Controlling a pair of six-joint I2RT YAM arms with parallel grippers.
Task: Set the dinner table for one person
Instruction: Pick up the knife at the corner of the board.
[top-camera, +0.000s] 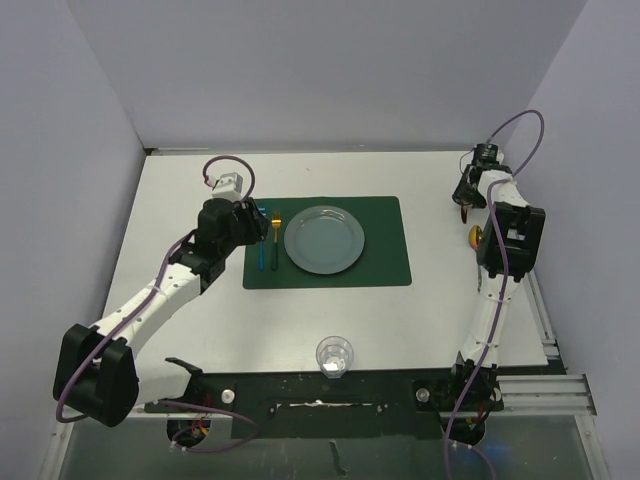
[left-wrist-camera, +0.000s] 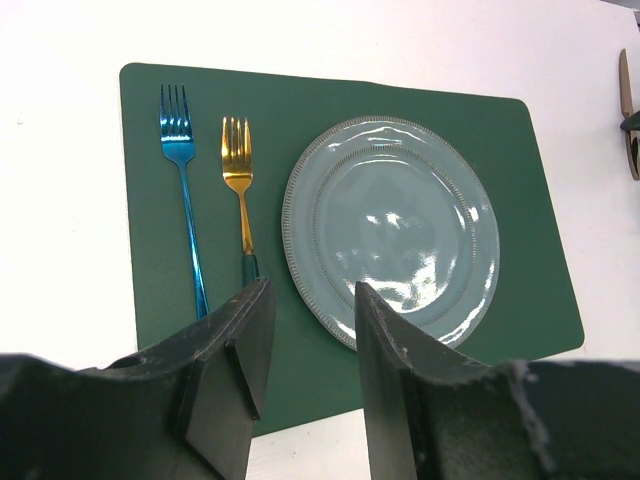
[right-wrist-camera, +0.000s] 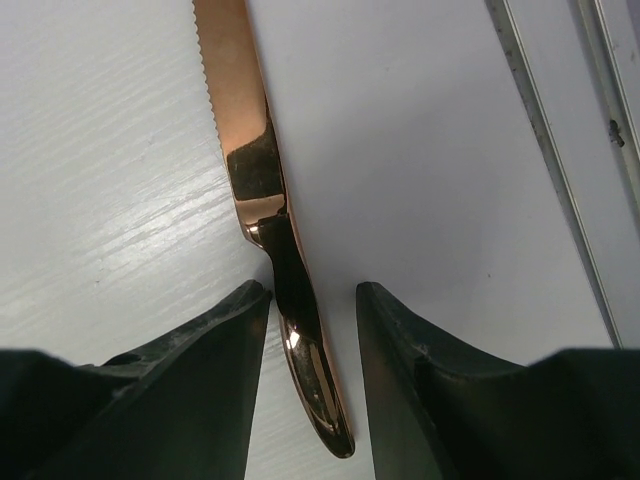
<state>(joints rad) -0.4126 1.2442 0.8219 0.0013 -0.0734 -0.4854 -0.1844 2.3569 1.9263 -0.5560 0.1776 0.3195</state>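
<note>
The left jaws hang apart and empty over the left edge of the green placemat. Beside them the blue fork and gold fork lie side by side, left of the plate, the customary fork side. A clear cup stands at the near edge of the white tabletop, which carries everything. Far right, off the mat, the right jaws stand apart astride the copper knife handle, not clamped. The knife probably belongs right of the plate.
</note>
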